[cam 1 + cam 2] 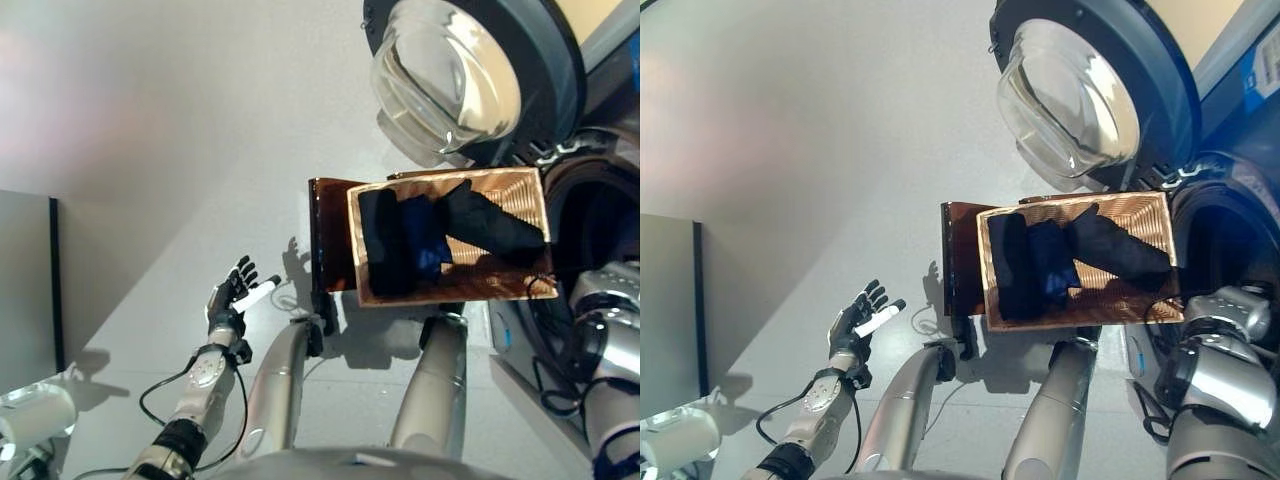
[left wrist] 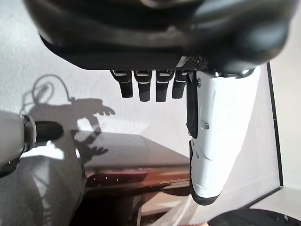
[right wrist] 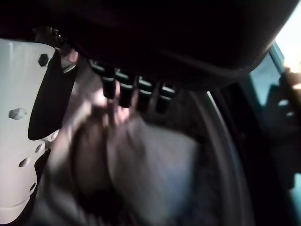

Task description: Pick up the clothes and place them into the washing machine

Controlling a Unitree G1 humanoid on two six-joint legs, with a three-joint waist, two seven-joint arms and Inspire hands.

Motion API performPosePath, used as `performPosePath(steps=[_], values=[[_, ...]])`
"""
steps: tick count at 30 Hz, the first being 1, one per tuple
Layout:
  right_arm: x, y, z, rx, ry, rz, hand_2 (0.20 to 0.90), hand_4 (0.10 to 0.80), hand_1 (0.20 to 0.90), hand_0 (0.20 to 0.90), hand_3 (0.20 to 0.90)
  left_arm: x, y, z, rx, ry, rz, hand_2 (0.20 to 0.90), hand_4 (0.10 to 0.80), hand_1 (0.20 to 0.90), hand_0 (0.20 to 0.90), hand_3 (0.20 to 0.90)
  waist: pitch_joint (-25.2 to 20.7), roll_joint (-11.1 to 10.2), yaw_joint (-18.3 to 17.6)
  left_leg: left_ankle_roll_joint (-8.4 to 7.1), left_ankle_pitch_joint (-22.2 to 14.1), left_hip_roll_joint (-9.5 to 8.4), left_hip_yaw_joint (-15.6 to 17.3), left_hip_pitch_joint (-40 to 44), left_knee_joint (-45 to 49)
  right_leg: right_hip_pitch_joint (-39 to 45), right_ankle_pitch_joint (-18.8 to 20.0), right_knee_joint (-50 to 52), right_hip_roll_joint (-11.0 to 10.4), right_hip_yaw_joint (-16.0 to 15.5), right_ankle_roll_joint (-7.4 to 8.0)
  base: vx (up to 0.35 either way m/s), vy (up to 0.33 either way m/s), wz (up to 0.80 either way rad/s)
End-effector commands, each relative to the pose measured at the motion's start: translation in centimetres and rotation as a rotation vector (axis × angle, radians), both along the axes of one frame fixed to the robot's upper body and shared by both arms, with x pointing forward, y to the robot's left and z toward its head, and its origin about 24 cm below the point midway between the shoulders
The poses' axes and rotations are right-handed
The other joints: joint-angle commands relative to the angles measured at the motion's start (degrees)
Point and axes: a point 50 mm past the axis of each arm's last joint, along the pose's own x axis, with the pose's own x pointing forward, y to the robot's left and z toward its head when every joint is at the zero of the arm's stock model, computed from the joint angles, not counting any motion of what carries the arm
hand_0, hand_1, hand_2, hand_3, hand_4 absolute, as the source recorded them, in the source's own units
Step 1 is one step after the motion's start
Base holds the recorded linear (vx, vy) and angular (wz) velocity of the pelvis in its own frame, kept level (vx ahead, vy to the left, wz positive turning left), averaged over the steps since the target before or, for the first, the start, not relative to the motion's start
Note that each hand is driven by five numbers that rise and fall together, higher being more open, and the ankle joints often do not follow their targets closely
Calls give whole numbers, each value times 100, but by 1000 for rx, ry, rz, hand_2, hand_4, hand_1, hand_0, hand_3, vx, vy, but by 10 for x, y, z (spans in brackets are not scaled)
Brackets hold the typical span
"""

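Left eye view: left hand (image 1: 232,295) at 8 o'clock, fingers spread, empty, over bare floor. Dark clothes (image 1: 440,238) lie in the brown basket (image 1: 515,285) at centre, long axis crosswise. Washing machine (image 1: 600,215) at 3 o'clock, door (image 1: 450,70) open. Right hand (image 3: 131,92), nearer, reaches into the drum beside pale cloth (image 3: 150,169); its fingers are spread.

The right hand (image 3: 127,89) shows only in its wrist view, as dark blurred fingers over pale, smeared cloth (image 3: 150,165); they are spread. In the head views, the picture's edge cuts off the washing machine's drum opening (image 1: 1230,240). Dark clothes (image 1: 440,235) hide part of the basket (image 1: 510,190) floor.
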Motion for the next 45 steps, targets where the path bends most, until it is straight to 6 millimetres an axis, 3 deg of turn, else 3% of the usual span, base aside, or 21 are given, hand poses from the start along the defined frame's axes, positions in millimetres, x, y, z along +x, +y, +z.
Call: performPosePath(steps=[1, 2, 9, 11, 13, 16, 20, 27, 38, 45], values=[[-4, -7, 4, -271, 277, 170, 900, 800, 900, 900, 900, -8, 37, 12, 86, -75, 75, 900, 800, 900, 900, 900, -189, -130, 15, -458, -487, 221, -251, 459, 43, 163, 696, -332, 107, 111, -276, -34, -16, 0], [-1, -3, -1, -345, 399, 253, 900, 800, 900, 900, 900, -8, 39, 13, 95, -84, 76, 900, 800, 900, 900, 900, -177, -158, 26, -460, -465, 224, -257, 458, 32, 181, 712, -359, 111, 94, -281, -45, -28, 0], [27, 43, -18, -703, 738, 550, 900, 800, 900, 900, 900, -9, 49, 16, 142, -107, 111, 900, 800, 900, 900, 900, -129, -308, 22, -468, -386, 280, -287, 457, 25, 271, 777, -437, 154, 10, -291, -15, -11, 0], [35, 62, -20, -879, 809, 648, 900, 800, 900, 900, 900, -8, 54, 20, 160, -128, 135, 900, 800, 900, 900, 900, -122, -355, 1, -469, -373, 298, -304, 434, 35, 271, 799, -462, 173, 7, -289, -29, -21, 4], [35, 62, -20, -879, 810, 648, 900, 800, 900, 900, 900, -8, 54, 20, 161, -128, 135, 900, 800, 900, 900, 900, -125, -355, 0, -469, -373, 298, -305, 432, 36, 271, 799, -462, 173, 5, -289, 0, 0, 0], [43, 83, -14, -1149, 901, 747, 900, 800, 900, 900, 900, -10, 61, 21, 184, -139, 159, 900, 800, 900, 900, 900, -137, -421, -37, -471, -361, 319, -315, 414, 51, 277, 822, -480, 182, -9, -277, 0, 0, 0], [50, 94, -4, -1355, 968, 794, 900, 800, 900, 900, 900, -11, 62, 22, 193, -144, 155, 900, 800, 900, 900, 900, -172, -472, -49, -471, -344, 327, -320, 434, 3, 281, 841, -507, 192, -12, -244, 0, 0, 0], [54, 102, -6, -1538, 1096, 876, 900, 800, 900, 900, 900, -9, 61, 24, 197, -156, 144, 900, 800, 900, 900, 900, -167, -481, -19, -465, -352, 327, -315, 385, 33, 255, 817, -481, 191, -9, -252, -2, -2, -2], [60, 118, -28, -1742, 1327, 999, 900, 800, 900, 900, 900, -2, 57, 29, 198, -186, 133, 900, 800, 900, 900, 900, -91, -458, 57, -450, -342, 298, -297, 385, 25, 240, 831, -461, 155, -38, -241, 0, 0, 0], [59, 106, -34, -1665, 1474, 943, 900, 800, 900, 900, 900, 2, 55, 35, 205, -211, 139, 900, 800, 900, 900, 900, -60, -373, 146, -434, -350, 254, -307, 332, 70, 235, 831, -439, 113, -58, -249, 0, 0, 0]])
